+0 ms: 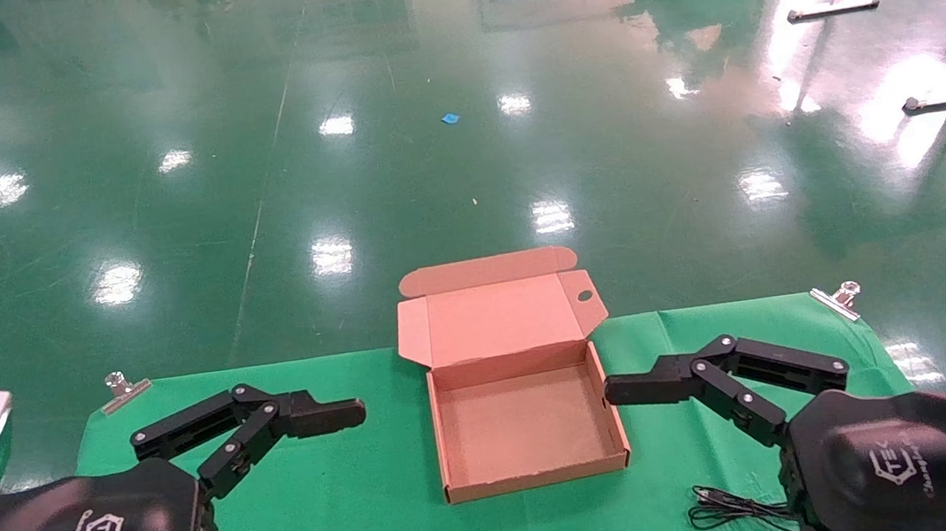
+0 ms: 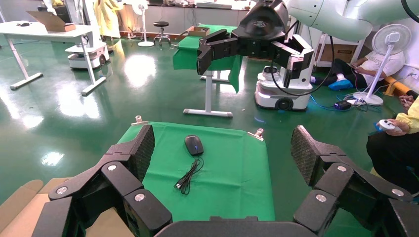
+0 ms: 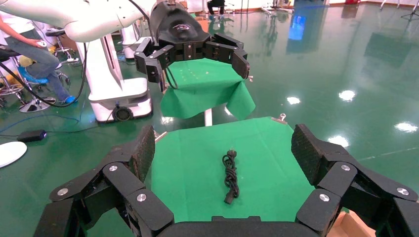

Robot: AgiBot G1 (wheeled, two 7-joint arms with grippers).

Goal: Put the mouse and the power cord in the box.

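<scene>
The open cardboard mailer box [image 1: 526, 420] is placed between the left gripper [image 1: 312, 419] and right gripper [image 1: 656, 387], both spread wide. The mouse [image 2: 193, 144] lies ahead of the left gripper's fingers, the coiled power cord [image 3: 230, 176] ahead of the right gripper's, on bare green cloth [image 1: 356, 492].

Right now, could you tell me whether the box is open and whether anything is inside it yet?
Open and empty: the box has its lid folded back and upright, and only bare cardboard floor shows inside.
</scene>
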